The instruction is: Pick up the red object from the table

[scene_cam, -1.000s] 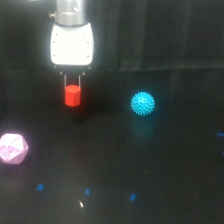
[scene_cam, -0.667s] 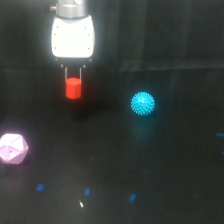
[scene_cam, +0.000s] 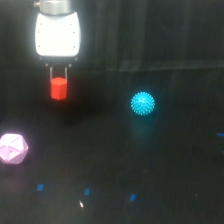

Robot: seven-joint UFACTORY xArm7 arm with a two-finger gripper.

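The red block (scene_cam: pixel 59 88) is small, bright red-orange and faceted — roughly a hexagonal prism, standing upright with a flat top. It sits between the two thin fingers of the tool (scene_cam: pixel 59 80), which close on its upper part, and it appears to hang clear of the counter (scene_cam: pixel 150 170), toward the exterior view's upper left. The counter is wide, black and matte — a few small blue marks dot its near part.

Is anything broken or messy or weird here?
Nothing looks broken or spilled. The red object hangs in the gripper, jaws closed on it above the table. The spiky cyan ball and pink polyhedron sit apart, undamaged. A few blue marks dot the surface.
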